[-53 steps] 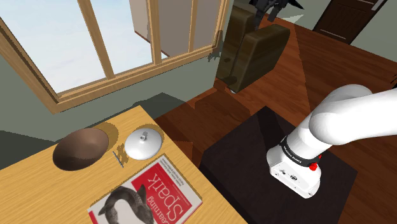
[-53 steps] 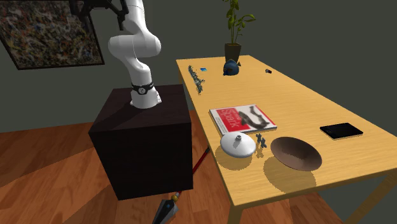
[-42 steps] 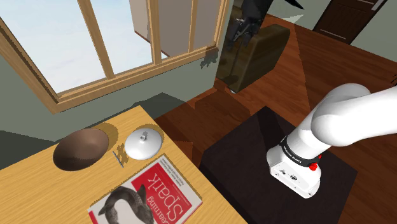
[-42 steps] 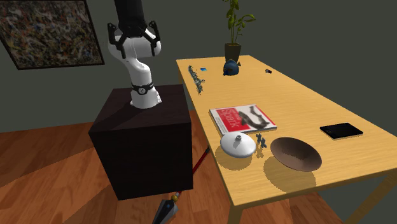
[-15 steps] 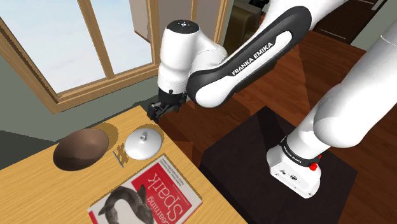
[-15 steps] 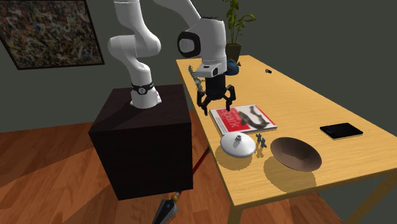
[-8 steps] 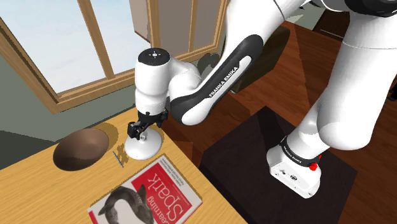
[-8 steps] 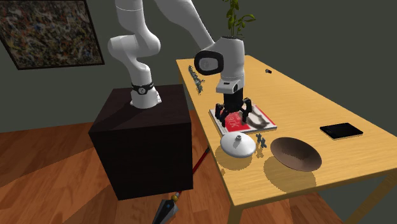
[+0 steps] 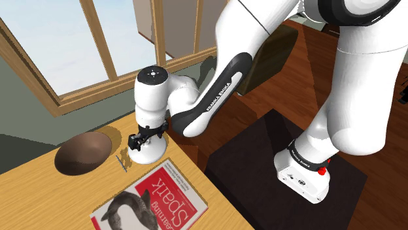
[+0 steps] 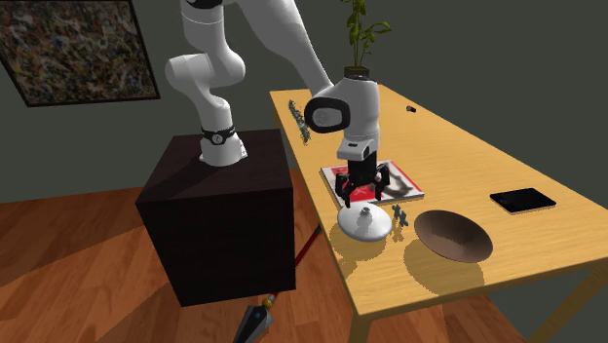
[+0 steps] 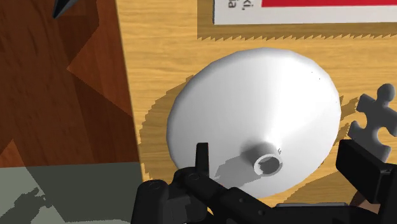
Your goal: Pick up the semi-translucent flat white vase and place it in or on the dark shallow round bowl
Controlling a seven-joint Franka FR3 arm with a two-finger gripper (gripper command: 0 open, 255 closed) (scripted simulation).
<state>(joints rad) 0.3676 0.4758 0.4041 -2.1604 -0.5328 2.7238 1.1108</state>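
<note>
**Entry: tool spread over the white vase, bench near the stand**

Shoulder view. Vase (image 9: pixel 149 153): white, low and wide, with a narrow neck. It stands left of centre on the wooden bench (image 9: pixel 33 196). Bowl (image 9: pixel 82 152): brown, shallow, at mid-left, near the vase but apart from it. Tool (image 9: pixel 139 140): black, directly over the vase. Book (image 9: pixel 157 199): red and white, lower left.

Second exterior view. Vase (image 10: pixel 365 225): at frame centre, by the bench's (image 10: pixel 468 146) near edge. Bowl (image 10: pixel 452 235): to its right. Puzzle piece (image 10: pixel 398 211): grey, between the two. Tool (image 10: pixel 361 192): just above the vase, over the book (image 10: pixel 385 181).

Wrist view. Tool (image 11: pixel 277 159): its fingers stand apart, one on each side of the neck of the vase (image 11: pixel 254 95), and neither touches it. Puzzle piece (image 11: pixel 375 111): just beside the vase's rim.
</note>
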